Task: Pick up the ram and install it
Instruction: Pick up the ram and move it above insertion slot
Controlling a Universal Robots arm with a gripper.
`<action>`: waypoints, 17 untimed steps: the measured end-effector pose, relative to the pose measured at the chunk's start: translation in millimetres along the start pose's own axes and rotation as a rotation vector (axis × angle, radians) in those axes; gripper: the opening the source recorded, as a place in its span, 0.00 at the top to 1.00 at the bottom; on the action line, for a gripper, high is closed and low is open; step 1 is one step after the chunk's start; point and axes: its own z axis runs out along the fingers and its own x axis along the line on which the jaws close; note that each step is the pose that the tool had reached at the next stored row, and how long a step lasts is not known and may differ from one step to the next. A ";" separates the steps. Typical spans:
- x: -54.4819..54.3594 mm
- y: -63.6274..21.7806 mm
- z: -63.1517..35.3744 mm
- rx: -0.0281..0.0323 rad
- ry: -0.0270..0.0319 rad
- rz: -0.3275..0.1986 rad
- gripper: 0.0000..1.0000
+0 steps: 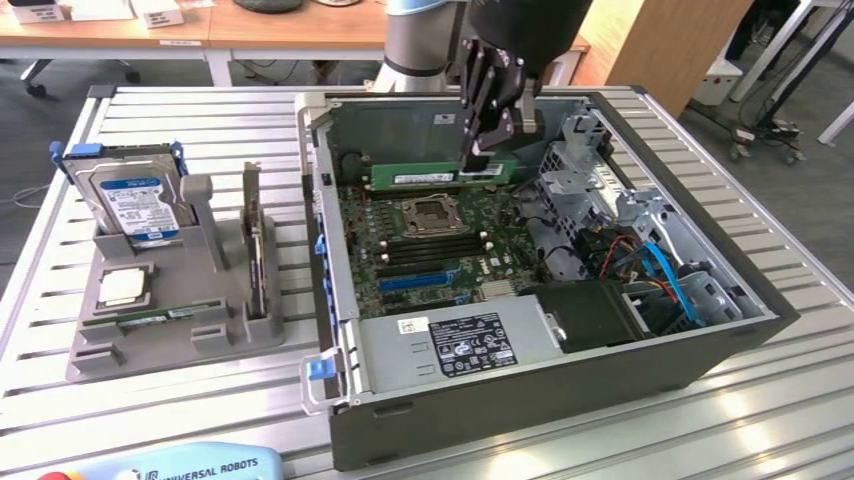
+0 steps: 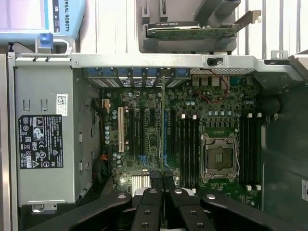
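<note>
Closest to the lens, a pale blue teach pendant (image 1: 200, 466) lies on the slatted metal table (image 1: 761, 400), well apart from the claw (image 1: 483, 160). Far off toward the exterior view's left of the claw stands a grey plastic holder (image 1: 174, 338). It carries a hard drive (image 1: 131, 200) with a blue label, a square silver chip (image 1: 123, 287) and a dark card (image 1: 251, 215) set on edge. The arm (image 1: 414, 40) hangs straight down into the open grey computer case (image 1: 534, 400), its black, bolted fingers (image 2: 150, 202) pointing at the board. They are pressed together on the ram (image 1: 414, 177), pinching it near one end. The thin green stick hangs level just under the claw, reaching toward the exterior view's left, over the motherboard (image 1: 414, 265) with its square metal socket (image 1: 434, 215). How high it hangs I cannot tell. From the wrist camera the stick appears edge-on, a thin line running parallel to the long black slots. The side view adds the boxy, labelled power supply (image 1: 447, 345), which sits nearer the lens than the claw.
</note>
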 end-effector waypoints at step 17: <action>-0.5 -16.5 -0.2 -0.0003 -0.0099 0.000 0.88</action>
